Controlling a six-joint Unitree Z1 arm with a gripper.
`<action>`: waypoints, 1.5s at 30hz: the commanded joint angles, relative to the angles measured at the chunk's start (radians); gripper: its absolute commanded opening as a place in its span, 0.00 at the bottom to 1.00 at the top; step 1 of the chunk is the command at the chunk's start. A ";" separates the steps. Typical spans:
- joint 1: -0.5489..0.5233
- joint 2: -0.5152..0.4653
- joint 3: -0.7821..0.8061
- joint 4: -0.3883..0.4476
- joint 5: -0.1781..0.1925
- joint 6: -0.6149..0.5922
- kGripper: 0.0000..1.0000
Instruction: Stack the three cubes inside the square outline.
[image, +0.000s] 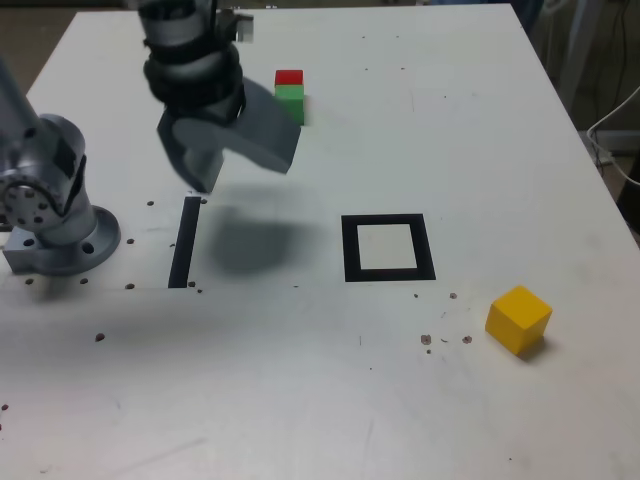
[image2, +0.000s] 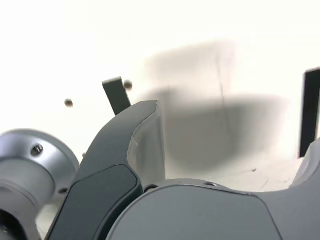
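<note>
Gripper (image2: 238, 122) up in the air, fingers spread, nothing pinched. Yellow cube (image: 518, 320) sits askew outside the outline (image: 351, 248); red (image: 289, 77) and green (image: 290, 107) look touching. Probably first pick next: square up, straddle one cube, descend straight. Table edge well clear of yellow; open room around it; red-green pair tighter.

White table (image: 480, 140), small dark spots on top. Dim area behind. Pale cable (image: 618, 172) at exterior view's right.
</note>
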 joint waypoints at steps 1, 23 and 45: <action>0.098 0.019 -0.045 0.016 0.004 0.067 0.99; 0.594 0.310 -0.522 0.278 0.045 0.352 0.99; 0.726 0.576 -0.679 0.246 0.134 0.461 0.97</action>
